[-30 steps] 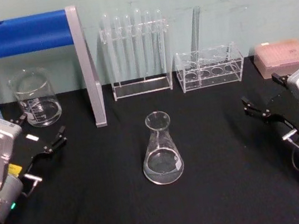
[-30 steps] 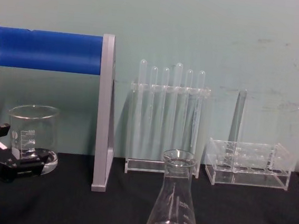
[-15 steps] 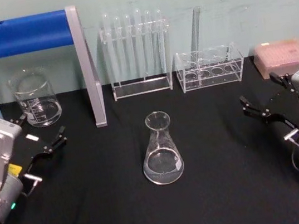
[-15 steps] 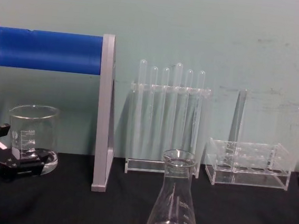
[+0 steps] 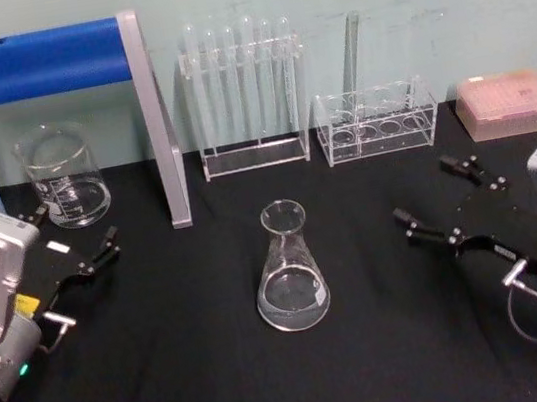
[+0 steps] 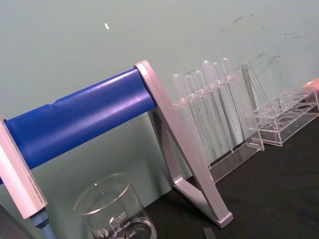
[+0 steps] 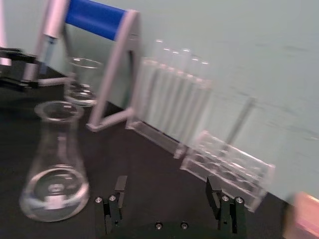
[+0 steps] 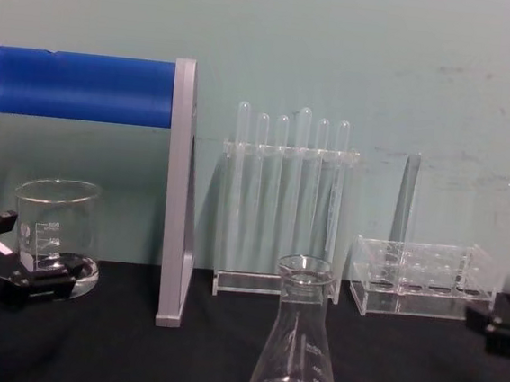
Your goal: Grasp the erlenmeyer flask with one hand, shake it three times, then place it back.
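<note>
Right gripper, wide-jawed in wrist view, seemingly near erlenmeyer flask

The right claw is hanging at the right side, jaws spread wide, pointing inward; the left claw is sitting at the left, jaws parted.

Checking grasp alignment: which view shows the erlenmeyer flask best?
Head view: whole erlenmeyer flask, upright, open right gripper to its right, left gripper parked at left. Right wrist view shows it whole, off the gripper's axis; chest view cuts its base.
</note>
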